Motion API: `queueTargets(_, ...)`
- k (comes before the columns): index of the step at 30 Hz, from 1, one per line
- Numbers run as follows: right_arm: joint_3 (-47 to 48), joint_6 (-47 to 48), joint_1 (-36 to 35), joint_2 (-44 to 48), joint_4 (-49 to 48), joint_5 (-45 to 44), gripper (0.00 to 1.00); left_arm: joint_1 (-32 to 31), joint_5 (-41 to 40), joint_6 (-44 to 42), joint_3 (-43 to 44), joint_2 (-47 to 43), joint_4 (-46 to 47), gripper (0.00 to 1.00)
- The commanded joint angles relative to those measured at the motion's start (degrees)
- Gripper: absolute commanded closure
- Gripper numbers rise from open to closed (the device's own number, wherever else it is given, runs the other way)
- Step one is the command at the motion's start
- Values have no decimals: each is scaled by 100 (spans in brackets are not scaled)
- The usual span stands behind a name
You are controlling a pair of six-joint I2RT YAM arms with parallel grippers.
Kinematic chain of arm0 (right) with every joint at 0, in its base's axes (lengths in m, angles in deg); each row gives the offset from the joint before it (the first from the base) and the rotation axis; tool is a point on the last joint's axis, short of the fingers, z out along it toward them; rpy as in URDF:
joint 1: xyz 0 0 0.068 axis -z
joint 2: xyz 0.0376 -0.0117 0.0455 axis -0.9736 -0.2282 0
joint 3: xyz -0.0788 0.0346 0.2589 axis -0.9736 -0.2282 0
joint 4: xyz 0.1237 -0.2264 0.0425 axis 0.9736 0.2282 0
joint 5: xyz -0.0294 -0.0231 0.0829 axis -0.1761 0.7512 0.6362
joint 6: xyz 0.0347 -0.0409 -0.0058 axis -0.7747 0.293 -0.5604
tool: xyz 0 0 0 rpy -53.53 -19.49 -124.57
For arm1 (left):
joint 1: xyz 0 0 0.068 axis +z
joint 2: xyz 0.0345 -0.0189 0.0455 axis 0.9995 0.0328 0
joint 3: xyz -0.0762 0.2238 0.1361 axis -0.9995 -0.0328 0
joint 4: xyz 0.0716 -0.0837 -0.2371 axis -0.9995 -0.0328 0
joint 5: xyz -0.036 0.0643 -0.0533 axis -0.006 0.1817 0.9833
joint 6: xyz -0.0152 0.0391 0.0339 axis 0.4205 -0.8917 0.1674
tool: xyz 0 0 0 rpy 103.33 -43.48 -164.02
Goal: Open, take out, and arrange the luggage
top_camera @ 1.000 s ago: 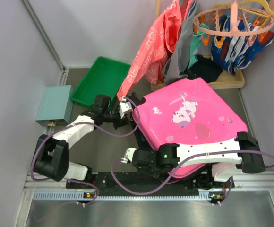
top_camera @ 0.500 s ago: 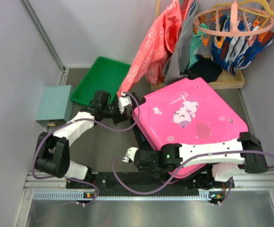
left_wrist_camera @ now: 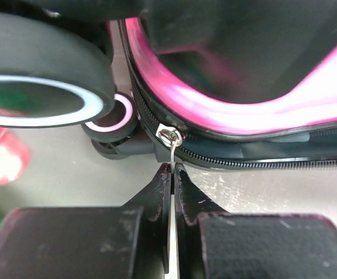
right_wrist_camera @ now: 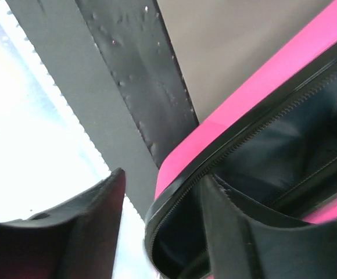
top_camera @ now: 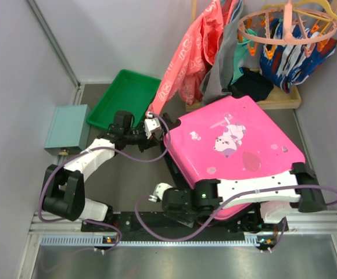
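Note:
The hot-pink luggage (top_camera: 232, 139) lies flat at centre right, sticker side up. My left gripper (top_camera: 151, 125) is at its far-left corner beside the black wheels (left_wrist_camera: 40, 81). That left gripper (left_wrist_camera: 172, 168) is shut on the thin metal zipper pull (left_wrist_camera: 172, 152), which hangs from the slider (left_wrist_camera: 169, 136). My right gripper (top_camera: 157, 195) is at the near-left corner. In the right wrist view this right gripper (right_wrist_camera: 157, 192) stands open, its jaws on either side of the black zipper rim (right_wrist_camera: 183, 195) of the pink shell (right_wrist_camera: 244, 93). Dark lining (right_wrist_camera: 273, 145) shows in the gap.
A green tray (top_camera: 125, 96) and a pale-teal box (top_camera: 68, 128) sit at the far left. Hanging clothes (top_camera: 197, 52) and a round pink peg hanger (top_camera: 287, 29) crowd the back right above a wooden base (top_camera: 279, 100). The arms' mounting rail (top_camera: 186, 224) runs along the near edge.
My right gripper has opened at the luggage's near-left corner and risen slightly. The left gripper stays shut on the pull, having moved a little toward the back.

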Motion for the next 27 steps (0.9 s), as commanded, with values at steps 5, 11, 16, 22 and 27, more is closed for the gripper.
queueTargets(5, 2725, -847, -133, -1358, 677, -2225, 38, 47, 590, 56, 95, -155, 749, 100)
queueTargets(11, 3252, -1357, -28, -1868, 1036, -3359, 41, 47, 714, -110, 385, 74, 617, 100)
queueTargets(16, 3104, -1323, 298, -2264, 1240, -4116, 46, 47, 820, -392, 658, 268, 309, 100)
queueTargets(22, 2875, -1279, 737, -2405, 1143, -4284, 48, 47, 863, -401, 737, 294, 336, 100)
queueTargets(27, 2735, -736, 913, -2589, 687, -3951, 50, 47, 881, -445, 798, 338, 257, 100)
